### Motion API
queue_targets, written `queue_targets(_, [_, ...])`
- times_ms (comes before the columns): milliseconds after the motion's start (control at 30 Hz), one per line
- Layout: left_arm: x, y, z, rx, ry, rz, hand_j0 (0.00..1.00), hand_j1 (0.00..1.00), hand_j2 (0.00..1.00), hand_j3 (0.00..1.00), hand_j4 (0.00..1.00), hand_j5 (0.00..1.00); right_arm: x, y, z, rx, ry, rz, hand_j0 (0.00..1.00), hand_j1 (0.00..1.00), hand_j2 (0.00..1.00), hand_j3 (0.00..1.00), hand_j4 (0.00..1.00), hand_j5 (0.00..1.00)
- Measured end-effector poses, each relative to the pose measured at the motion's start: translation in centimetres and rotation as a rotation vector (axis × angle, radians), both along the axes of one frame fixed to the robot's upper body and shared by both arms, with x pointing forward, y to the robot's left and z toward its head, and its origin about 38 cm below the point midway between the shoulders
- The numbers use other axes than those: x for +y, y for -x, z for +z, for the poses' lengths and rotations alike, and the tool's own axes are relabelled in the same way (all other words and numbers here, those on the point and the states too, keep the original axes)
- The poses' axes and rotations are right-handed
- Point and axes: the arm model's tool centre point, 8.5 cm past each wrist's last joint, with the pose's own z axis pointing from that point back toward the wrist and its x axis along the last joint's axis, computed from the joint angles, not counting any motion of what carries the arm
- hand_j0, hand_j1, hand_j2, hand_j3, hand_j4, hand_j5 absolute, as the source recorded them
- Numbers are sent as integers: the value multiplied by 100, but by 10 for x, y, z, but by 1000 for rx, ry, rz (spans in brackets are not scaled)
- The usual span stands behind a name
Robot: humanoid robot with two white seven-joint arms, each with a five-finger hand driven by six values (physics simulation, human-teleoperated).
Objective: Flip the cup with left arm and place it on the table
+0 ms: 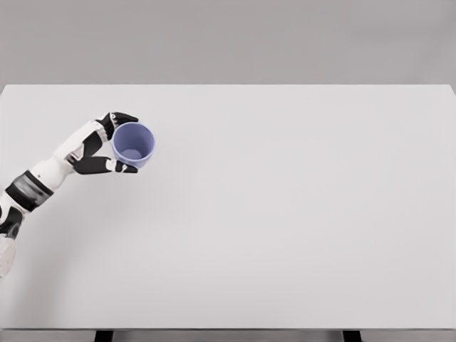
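Observation:
A lavender-blue cup [134, 144] is at the left of the white table [285, 214], its open mouth turned up toward the camera so I see its inside. My left hand [114, 142] is wrapped around it from the left: black fingers curl over the far rim and the thumb presses the near side. The white left forearm runs down to the lower left edge. Whether the cup's base touches the tabletop I cannot tell. The right arm does not show.
The table's front edge runs along the bottom of the picture with two dark legs under it. A grey wall stands behind the far edge.

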Motion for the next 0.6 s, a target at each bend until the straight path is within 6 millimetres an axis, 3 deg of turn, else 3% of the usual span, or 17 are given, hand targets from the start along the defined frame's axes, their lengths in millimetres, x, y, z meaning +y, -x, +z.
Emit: queue_targets(600, [-5, -1, -40, 67, 221, 85, 56, 56, 56, 56, 56, 56, 0, 0, 0, 0, 0, 0, 100, 100, 100, 100, 100, 100])
